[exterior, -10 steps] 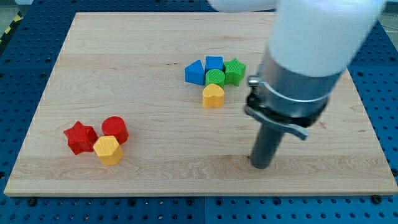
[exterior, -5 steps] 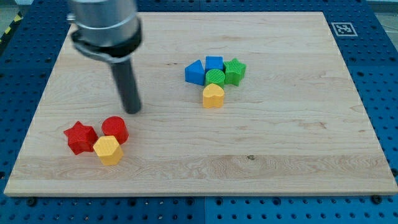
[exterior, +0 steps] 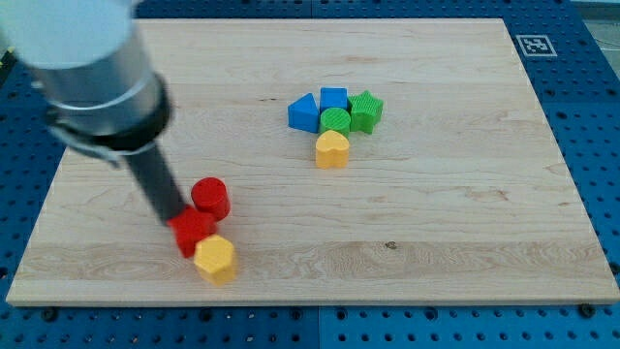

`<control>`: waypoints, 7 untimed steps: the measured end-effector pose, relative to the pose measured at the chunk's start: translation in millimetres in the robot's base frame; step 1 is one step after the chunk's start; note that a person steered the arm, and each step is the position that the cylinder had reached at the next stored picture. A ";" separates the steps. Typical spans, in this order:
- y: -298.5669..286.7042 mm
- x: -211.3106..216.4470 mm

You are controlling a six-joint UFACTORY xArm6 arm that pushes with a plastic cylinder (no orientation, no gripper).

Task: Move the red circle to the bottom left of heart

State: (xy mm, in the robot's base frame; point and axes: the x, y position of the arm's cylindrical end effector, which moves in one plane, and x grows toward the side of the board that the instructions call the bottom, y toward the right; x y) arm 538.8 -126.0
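Camera view: the rod has no fingers, so nothing is grasped. My tip (exterior: 170, 217) touches the red star (exterior: 192, 233) just left of the red circle (exterior: 210, 198), which lies well left and below the yellow heart (exterior: 332, 148). The yellow hexagon (exterior: 214, 258) adjoins the star.

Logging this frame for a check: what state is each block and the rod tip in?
my tip: on the board, against the red star's left side.
red circle: upright, beside the red star.
red star: flat, touching the yellow hexagon.
yellow hexagon: flat, lowest of the trio.
yellow heart: flat, under the cluster of blue and green blocks.
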 end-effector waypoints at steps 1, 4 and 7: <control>68.3 -3.7; 36.7 -12.6; 113.9 -24.6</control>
State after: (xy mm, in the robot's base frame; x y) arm 514.2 -12.2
